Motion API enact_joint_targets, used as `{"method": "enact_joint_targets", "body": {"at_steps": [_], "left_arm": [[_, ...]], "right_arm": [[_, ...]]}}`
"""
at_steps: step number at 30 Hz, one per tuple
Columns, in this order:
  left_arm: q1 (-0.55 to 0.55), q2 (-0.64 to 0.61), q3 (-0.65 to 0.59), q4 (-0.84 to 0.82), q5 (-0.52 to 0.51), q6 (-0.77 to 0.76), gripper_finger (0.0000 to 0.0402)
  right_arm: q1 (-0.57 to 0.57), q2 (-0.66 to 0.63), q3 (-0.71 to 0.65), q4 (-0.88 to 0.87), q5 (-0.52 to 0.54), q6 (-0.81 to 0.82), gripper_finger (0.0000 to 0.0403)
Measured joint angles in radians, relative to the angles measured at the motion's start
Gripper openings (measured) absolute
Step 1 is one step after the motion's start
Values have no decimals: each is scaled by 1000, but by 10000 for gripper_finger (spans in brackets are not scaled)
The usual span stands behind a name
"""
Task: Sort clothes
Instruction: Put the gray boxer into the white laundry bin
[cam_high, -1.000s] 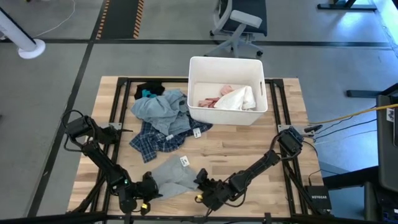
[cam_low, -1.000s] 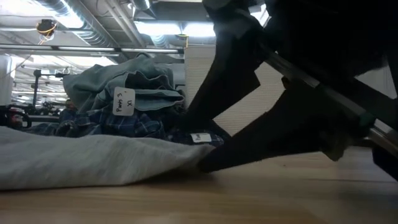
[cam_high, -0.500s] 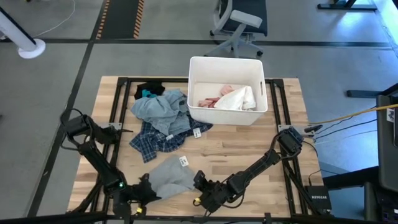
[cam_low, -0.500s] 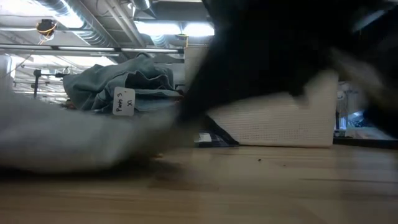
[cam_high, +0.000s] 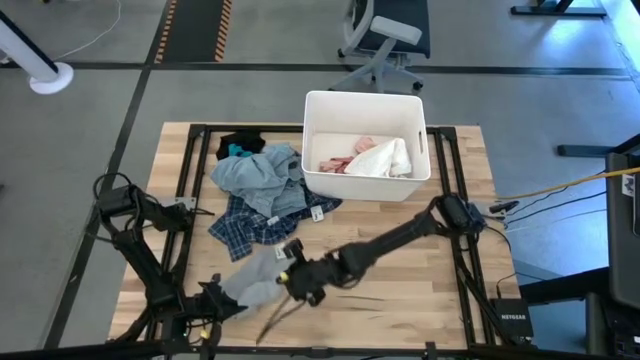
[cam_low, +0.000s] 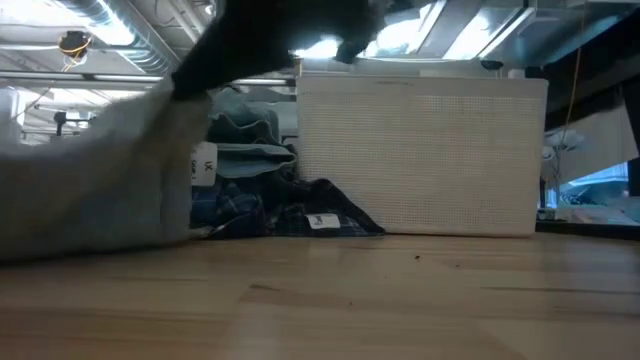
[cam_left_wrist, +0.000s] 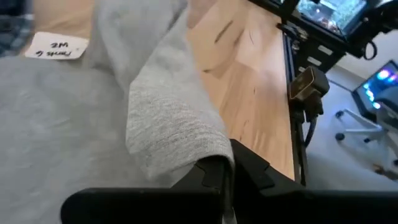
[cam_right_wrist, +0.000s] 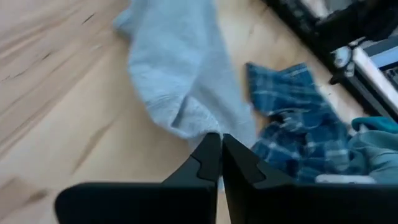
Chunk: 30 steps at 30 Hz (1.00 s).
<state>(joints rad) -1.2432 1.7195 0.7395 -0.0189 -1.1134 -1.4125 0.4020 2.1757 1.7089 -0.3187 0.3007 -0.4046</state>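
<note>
While the grey garment (cam_high: 262, 278) is hanging stretched between my two arms above the near part of the surface (cam_high: 400, 260), my left jaws (cam_high: 216, 304) are clamping its near edge and my right jaws (cam_high: 293, 277) are pinching its other end, both fully closed on cloth; the plaid garment (cam_high: 250, 222) and blue-grey heap (cam_high: 262, 175) are lying just beyond, beside the white bin (cam_high: 363, 185).

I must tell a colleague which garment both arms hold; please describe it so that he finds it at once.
Start at the white rectangular plastic bin on the wooden table. Toward the near edge, past the dark blue plaid cloth, lies a plain light grey soft garment. It is pinched by the left tool and right tool.
</note>
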Motion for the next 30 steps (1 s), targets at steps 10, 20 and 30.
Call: {"method": "enact_joint_targets", "body": {"at_steps": [10,20,30], "left_arm": [[-49,0,0,-133,-7,-151,2],[-56,1,0,-232,178,-210,3],[-61,1,-1,-348,357,-415,56]], "right_arm": [[-132,41,1,145,-138,8,20],[-181,101,0,249,-136,13,25],[-194,114,1,283,-109,15,140]]}}
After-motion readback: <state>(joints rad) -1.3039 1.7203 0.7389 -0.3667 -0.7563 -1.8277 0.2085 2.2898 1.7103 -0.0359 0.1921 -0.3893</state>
